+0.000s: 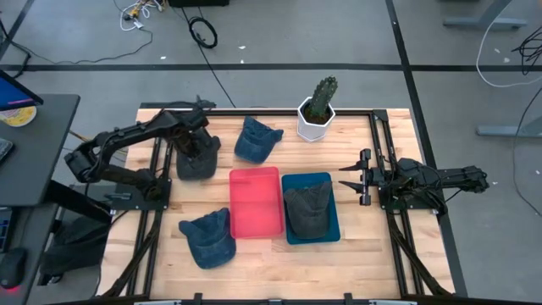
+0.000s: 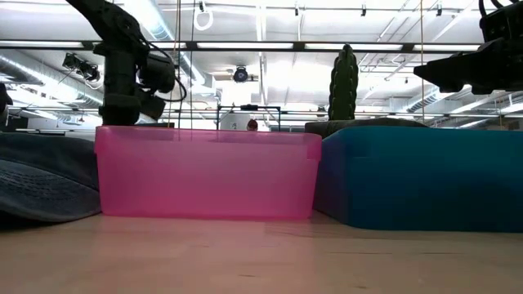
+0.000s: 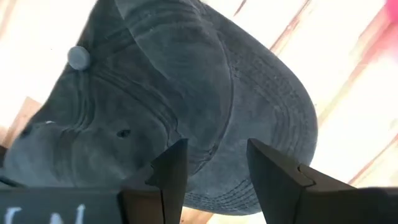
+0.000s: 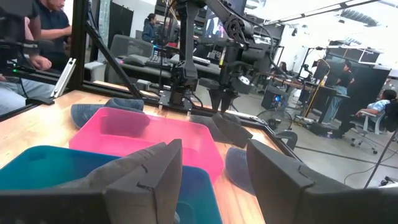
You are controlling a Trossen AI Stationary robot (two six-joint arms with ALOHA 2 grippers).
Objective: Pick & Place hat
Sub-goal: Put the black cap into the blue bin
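Several dark blue-grey denim caps show in the high view. One cap lies on the table's left side under my left gripper. That gripper points down, open, its fingers over the cap's crown near the brim. Another cap lies at the far middle, and a third near the front left. One more cap sits inside the blue tray. My right gripper waits open and level at the table's right side, right of the blue tray. My left gripper comes at the cap from above with open fingers. Whether its fingertips touch the cloth, I cannot tell. The cap lies flat on the table.
A pink tray stands mid-table beside the blue tray. A potted cactus stands at the far edge. Black rails run along the table's left and right sides. Bare wood lies along the near edge. People sit at desks in the room beyond.
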